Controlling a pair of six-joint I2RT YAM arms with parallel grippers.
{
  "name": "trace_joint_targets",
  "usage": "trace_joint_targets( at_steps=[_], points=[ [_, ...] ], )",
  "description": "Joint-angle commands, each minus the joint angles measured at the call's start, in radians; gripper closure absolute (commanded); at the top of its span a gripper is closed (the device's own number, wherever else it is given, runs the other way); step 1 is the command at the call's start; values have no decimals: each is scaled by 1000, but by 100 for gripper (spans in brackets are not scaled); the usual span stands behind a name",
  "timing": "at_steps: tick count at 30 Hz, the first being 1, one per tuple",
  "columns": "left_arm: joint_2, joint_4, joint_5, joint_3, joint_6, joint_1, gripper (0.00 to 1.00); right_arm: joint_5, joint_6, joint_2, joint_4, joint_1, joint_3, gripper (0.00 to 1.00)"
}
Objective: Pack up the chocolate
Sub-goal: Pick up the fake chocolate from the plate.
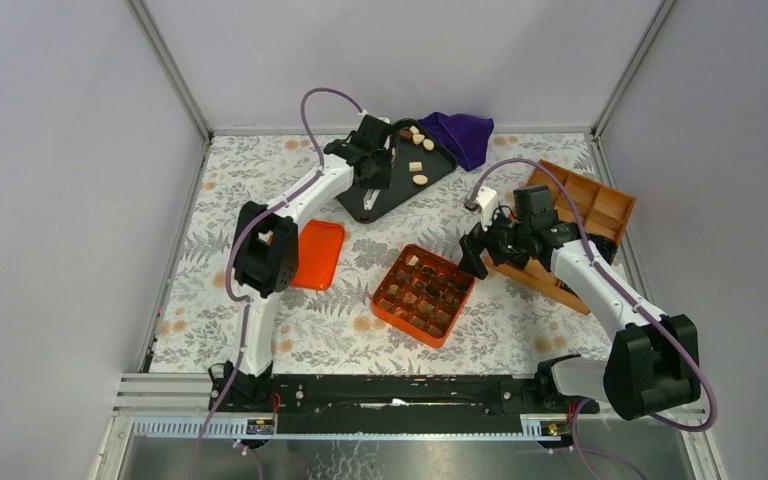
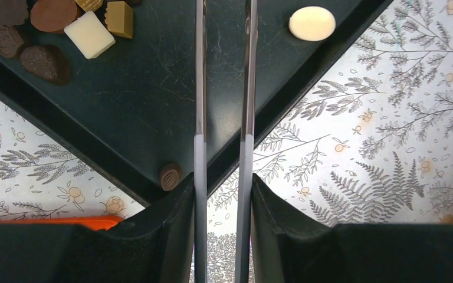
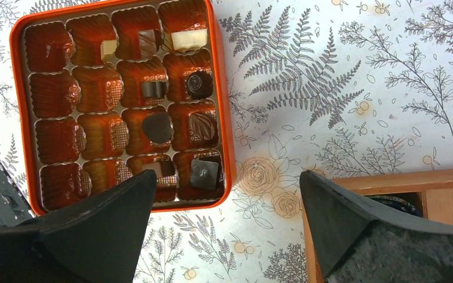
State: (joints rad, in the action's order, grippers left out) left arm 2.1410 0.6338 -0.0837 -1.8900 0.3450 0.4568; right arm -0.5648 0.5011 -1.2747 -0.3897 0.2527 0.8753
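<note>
Chocolate pieces point(image 1: 420, 160) lie loose on a black tray point(image 1: 400, 190). The left wrist view shows a cream oval point(image 2: 311, 23), a mixed cluster point(image 2: 53, 23) and a small brown round one point(image 2: 170, 175) by the tray's point(image 2: 141, 100) rim. My left gripper point(image 1: 372, 170) point(image 2: 223, 183) is partly open around metal tongs point(image 1: 369, 200) point(image 2: 199, 88); their blades stand apart with nothing between them. The orange box point(image 1: 424, 294) point(image 3: 227, 118) holds several chocolates point(image 3: 157, 127) in its right-hand cells. My right gripper point(image 1: 475, 258) point(image 3: 227, 183) hangs open and empty beside the box.
The orange lid point(image 1: 318, 254) point(image 2: 53, 221) lies left of the box. A wooden compartment tray point(image 1: 580, 215) point(image 3: 389, 180) sits just right of my right gripper. A purple cloth point(image 1: 460, 135) is at the back, by the black tray. Walls enclose the patterned table.
</note>
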Motion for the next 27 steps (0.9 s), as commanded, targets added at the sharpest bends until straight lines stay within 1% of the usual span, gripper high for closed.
trace_joint_targets(
  at_steps=[1,22,27],
  points=[
    [42,31,-34,-68,-39,-15,60,9,13,0,31,11,8,0],
    [170,83,-61,-210,-19,-27,57,11,19,1,27,11,8,0],
    [208,104,-65,-275,-10,-34,57,14,20,1,27,11,10,0]
  ],
)
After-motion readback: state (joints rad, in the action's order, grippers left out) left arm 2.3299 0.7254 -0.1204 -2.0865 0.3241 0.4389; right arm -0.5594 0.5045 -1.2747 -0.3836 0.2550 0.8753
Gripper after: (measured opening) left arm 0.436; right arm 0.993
